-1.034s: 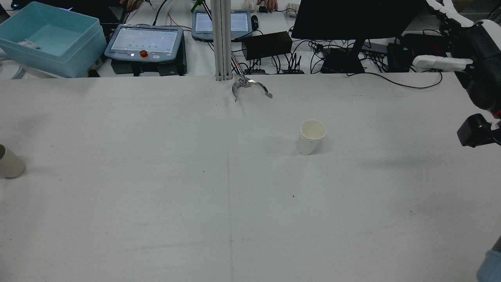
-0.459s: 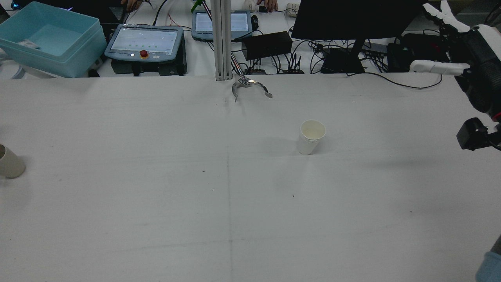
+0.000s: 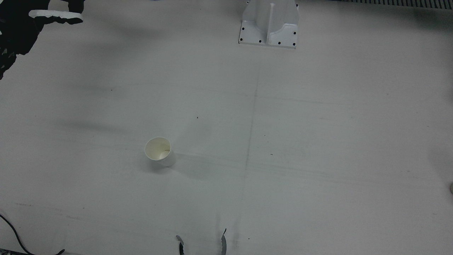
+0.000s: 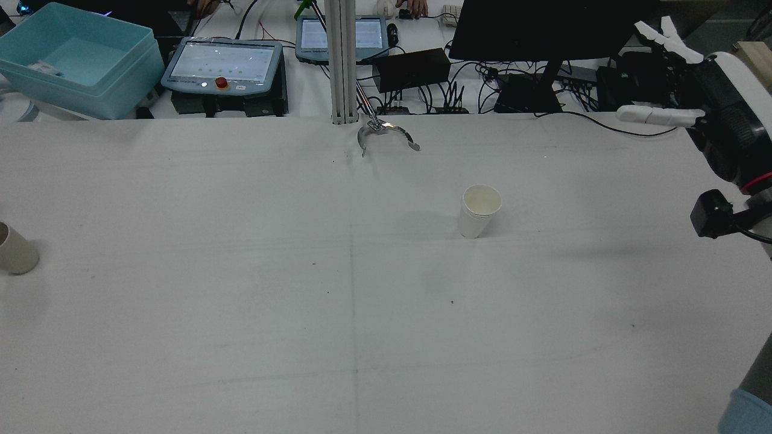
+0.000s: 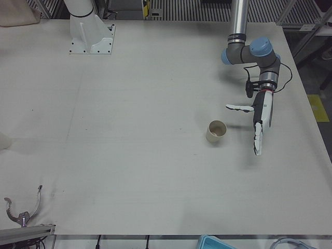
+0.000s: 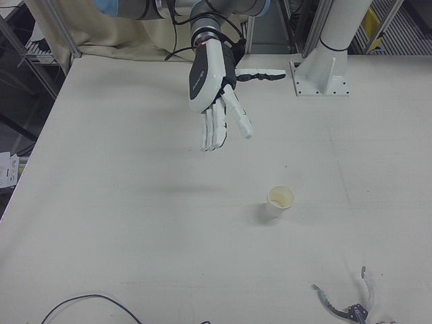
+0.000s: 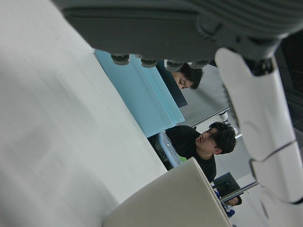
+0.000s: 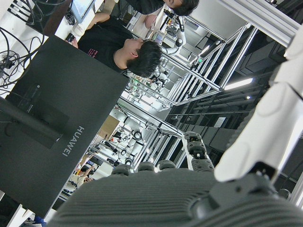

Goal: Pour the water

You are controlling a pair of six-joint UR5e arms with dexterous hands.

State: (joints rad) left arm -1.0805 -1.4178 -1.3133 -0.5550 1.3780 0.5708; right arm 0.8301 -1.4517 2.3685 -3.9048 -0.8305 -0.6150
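Note:
A white paper cup [image 4: 480, 211] stands upright right of the table's middle; it also shows in the front view [image 3: 160, 151] and the right-front view [image 6: 280, 201]. A second, beige cup [image 4: 15, 250] stands on the table's left half. In the left-front view my left hand [image 5: 258, 116] is open, its fingers straight, just right of this beige cup [image 5: 216, 130] and apart from it. The cup's wall [image 7: 175, 198] fills the bottom of the left hand view. My right hand [image 6: 214, 81] is open and empty, raised above the table, far from the white cup; the rear view [image 4: 711, 90] shows it too.
A metal clamp [image 4: 386, 134] lies at the table's far edge by an aluminium post [image 4: 341, 60]. Behind the table are a blue bin [image 4: 78, 57], two teach pendants [image 4: 223, 63], a monitor [image 4: 549, 24] and cables. An arm pedestal [image 3: 269, 23] stands at the near side.
My right hand has come down a little, still open. Both cups stand where they were.

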